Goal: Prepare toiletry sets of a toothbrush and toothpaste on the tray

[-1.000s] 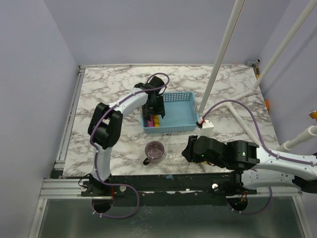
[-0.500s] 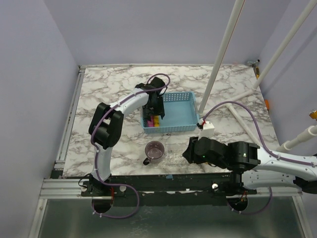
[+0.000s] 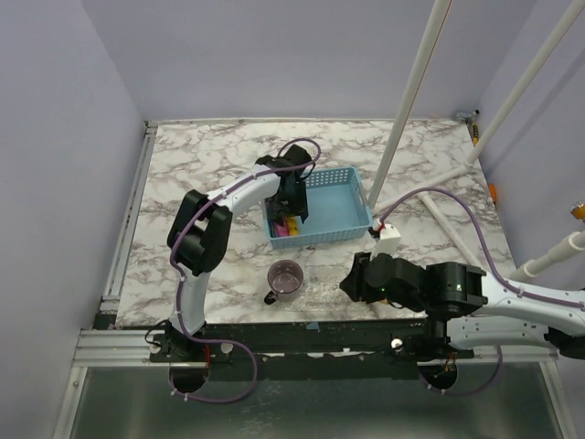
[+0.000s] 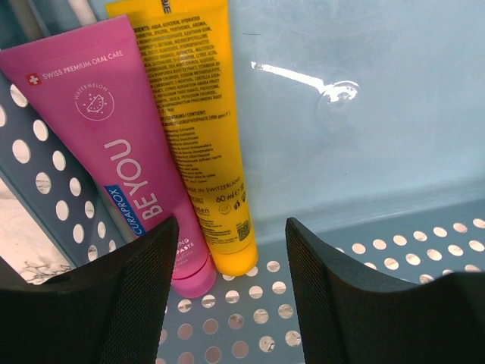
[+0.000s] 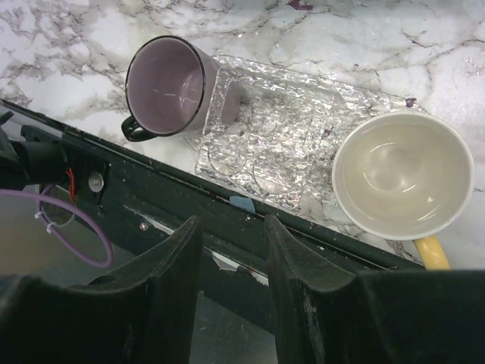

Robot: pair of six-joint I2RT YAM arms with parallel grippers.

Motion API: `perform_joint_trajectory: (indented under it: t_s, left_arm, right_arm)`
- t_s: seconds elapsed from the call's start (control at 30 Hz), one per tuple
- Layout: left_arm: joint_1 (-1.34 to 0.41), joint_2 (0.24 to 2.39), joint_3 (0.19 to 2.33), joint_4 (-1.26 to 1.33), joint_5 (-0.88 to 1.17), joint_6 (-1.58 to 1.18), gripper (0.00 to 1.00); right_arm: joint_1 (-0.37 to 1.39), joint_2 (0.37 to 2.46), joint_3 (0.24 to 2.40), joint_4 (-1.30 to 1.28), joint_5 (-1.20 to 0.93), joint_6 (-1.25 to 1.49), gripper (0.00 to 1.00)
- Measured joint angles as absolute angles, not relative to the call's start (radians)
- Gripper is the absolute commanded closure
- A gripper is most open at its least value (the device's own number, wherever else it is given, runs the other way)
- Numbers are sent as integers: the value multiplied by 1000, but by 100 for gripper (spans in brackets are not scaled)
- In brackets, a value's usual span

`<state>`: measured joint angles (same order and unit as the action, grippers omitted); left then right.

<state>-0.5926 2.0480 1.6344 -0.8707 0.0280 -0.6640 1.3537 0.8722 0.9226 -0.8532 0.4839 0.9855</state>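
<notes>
A pink tube point(image 4: 114, 144) and a yellow tube point(image 4: 198, 129) lie side by side against the left wall of the blue basket point(image 4: 364, 152), caps toward my left gripper point(image 4: 231, 303). That gripper is open and empty, low inside the basket, its jaws straddling the yellow tube near its cap. From above, the tubes point(image 3: 287, 225) lie under the left gripper point(image 3: 298, 208). My right gripper point(image 5: 231, 288) is open and empty over the table's front edge, near a clear crinkled tray point(image 5: 280, 136). No toothbrush shows clearly.
A purple mug point(image 5: 163, 87) stands left of the clear tray and a cream mug point(image 5: 402, 174) right of it. From above, the purple mug point(image 3: 285, 279) sits near the front edge, and white poles point(image 3: 411, 91) rise at the right.
My left gripper has shifted a little right and nearer inside the basket, and the basket has turned slightly. My right arm has drifted slightly right.
</notes>
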Motion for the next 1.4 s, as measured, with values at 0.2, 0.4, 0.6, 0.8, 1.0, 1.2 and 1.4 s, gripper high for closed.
perform_joint_trajectory:
  t_s: [0.2,0.4,0.6,0.8,1.0,1.2,1.4]
  left_arm:
    - [-599,2048,1634,-870,37,-670,43]
    - [-600,2048,1634,-868,41,-674,44]
    - [-600,2046,1628,-854,54,-678,44]
    - [-610,2046,1597,-838,86,-689,44]
    - [-614,2048,1583,-830,94,-693,50]
    - [-614,2071,1581,-832,99,-691,68]
    - [-605,2080,1576,-825,112,-688,85]
  right_arm:
    - [1354,863,922,-854,484,986,58]
    - [1354,854,922,-854,484,986,58]
    - [1354,855,922,-854,484,986,58]
    - [1354,857,922,-854,483,986,58]
    - [1354,865,922,-854,482,986,58]
    - [1354,880,922,-854,482,986,58]
    - [1354,896,922,-853,482,986,58]
